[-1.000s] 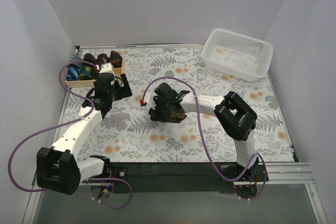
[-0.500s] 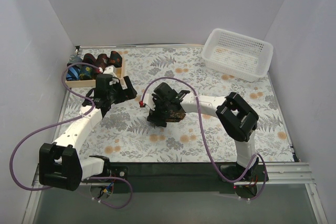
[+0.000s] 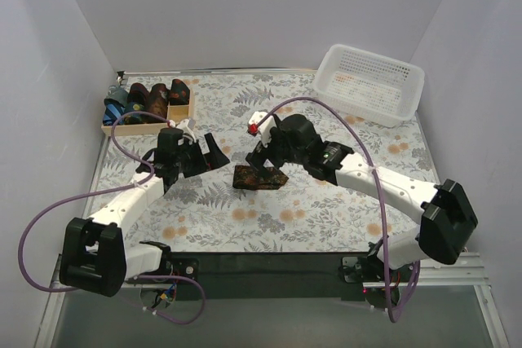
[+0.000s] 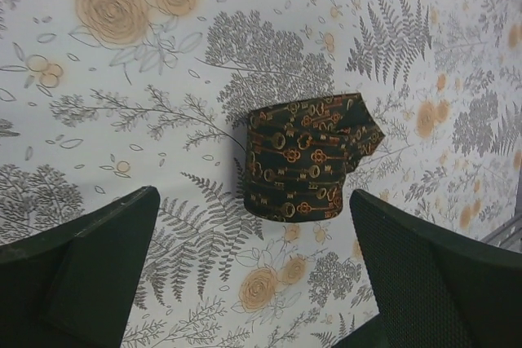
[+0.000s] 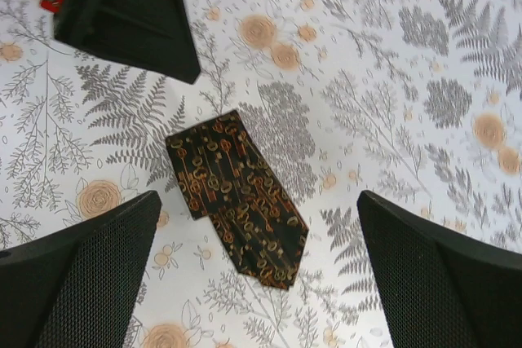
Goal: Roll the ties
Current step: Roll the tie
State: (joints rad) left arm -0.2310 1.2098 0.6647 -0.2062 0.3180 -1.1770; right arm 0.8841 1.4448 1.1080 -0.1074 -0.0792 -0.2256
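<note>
A rolled dark tie with an orange key pattern (image 3: 259,178) lies free on the floral table cloth, its pointed end sticking out (image 5: 273,254). In the left wrist view the roll (image 4: 306,165) lies just beyond my left gripper (image 4: 253,234), which stands open and empty to the tie's left (image 3: 214,152). My right gripper (image 3: 263,157) hovers just behind and above the tie, open, touching nothing; in its own view the tie (image 5: 236,193) lies between the wide-spread fingers (image 5: 81,275). Several more rolled ties (image 3: 155,95) sit in the wooden tray.
The wooden tray (image 3: 122,129) stands at the back left against the wall. A white mesh basket (image 3: 371,83) stands at the back right. White walls close in three sides. A dark part of the left arm (image 5: 130,14) shows at the top left of the right wrist view.
My right gripper has opened, let go of the tie and drawn back and up; its arm has swung out to the right. The left gripper has opened fully and moved toward the tie.
</note>
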